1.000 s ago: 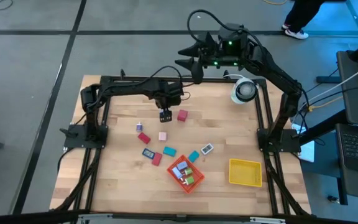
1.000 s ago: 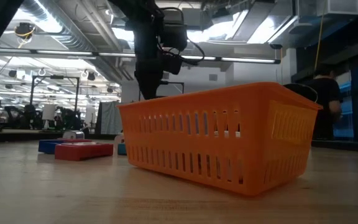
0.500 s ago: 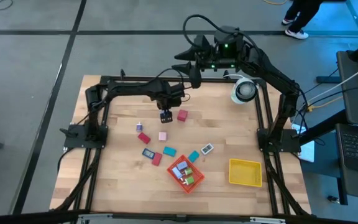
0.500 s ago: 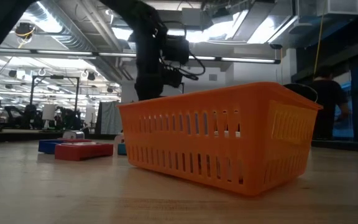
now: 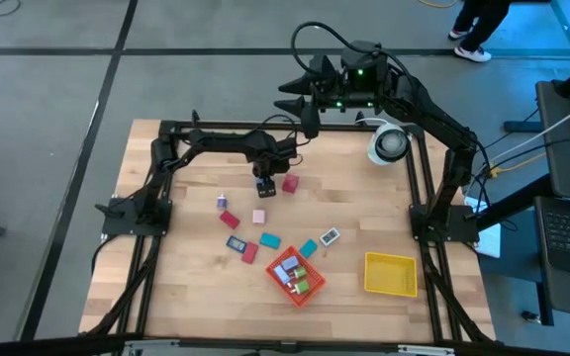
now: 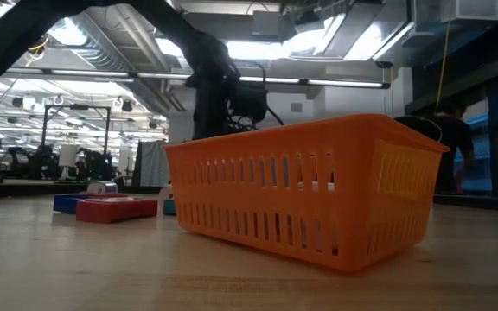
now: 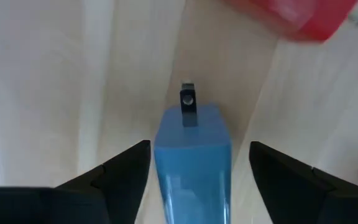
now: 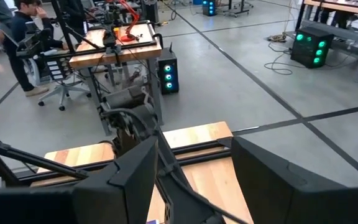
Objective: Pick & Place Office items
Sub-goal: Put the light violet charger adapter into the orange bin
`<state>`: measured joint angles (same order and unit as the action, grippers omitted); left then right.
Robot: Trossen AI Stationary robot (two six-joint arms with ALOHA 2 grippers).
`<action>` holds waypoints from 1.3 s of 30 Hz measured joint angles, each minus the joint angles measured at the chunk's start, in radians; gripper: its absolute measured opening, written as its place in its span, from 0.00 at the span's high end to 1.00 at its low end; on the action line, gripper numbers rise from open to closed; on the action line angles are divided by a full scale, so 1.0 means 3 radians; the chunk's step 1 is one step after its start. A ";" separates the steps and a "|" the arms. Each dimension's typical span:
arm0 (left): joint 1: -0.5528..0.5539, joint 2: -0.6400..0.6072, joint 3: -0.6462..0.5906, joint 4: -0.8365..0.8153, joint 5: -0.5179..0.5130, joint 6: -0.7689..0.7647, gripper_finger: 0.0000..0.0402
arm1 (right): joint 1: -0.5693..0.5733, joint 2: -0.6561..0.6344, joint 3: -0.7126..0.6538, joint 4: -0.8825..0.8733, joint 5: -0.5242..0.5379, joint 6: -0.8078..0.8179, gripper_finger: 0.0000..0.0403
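Left wrist view: my left pincer point(image 7: 188, 177) is down low, fingers spread wide with the small blue rectangular block point(image 7: 192, 155) dead centre between them, its long axis running straight ahead along my reach. Red block point(image 7: 294, 15) just beyond. My right pincer point(image 5: 290, 99) waits raised at the table's point(image 5: 181, 287) far edge, fingers parted, holding nothing.
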<state>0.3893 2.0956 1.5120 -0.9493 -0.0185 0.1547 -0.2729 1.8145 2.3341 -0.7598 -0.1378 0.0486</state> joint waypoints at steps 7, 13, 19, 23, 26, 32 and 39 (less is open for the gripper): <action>0.0008 0.0165 0.0021 -0.0094 0.0088 0.0003 0.66 | 0.0000 0.0000 0.0000 -0.0001 0.0010 0.0072 0.48; 0.0063 0.0121 0.0053 -0.0143 0.0174 0.0003 0.72 | 0.0000 0.0000 0.0000 0.0013 0.0081 0.0072 0.48; 0.0195 -0.0092 0.0313 -0.0567 0.0407 0.0028 0.72 | -0.0019 0.0000 0.0000 0.0014 0.0190 0.0071 0.48; 0.0224 -0.0386 0.0586 -0.0802 0.0341 0.0075 0.72 | -0.0045 0.0000 0.0000 0.0015 0.0201 0.0071 0.48; 0.0230 -0.0673 0.0822 -0.0874 0.0339 0.0055 0.72 | -0.0052 0.0000 0.0000 0.0017 0.0225 0.0071 0.48; 0.0057 -0.1126 0.0922 -0.1414 0.0322 0.0010 0.72 | -0.0136 0.0000 0.0000 0.0058 0.0382 0.0070 0.48; -0.0489 -0.1393 0.0926 -0.1604 0.0306 -0.0069 0.72 | -0.0636 0.0000 0.0000 -0.0279 0.1407 0.0060 0.48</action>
<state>0.2425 1.6778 1.7897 -1.4306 0.0734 0.1341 -0.4637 1.8145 2.3341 -0.8434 0.2842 0.0666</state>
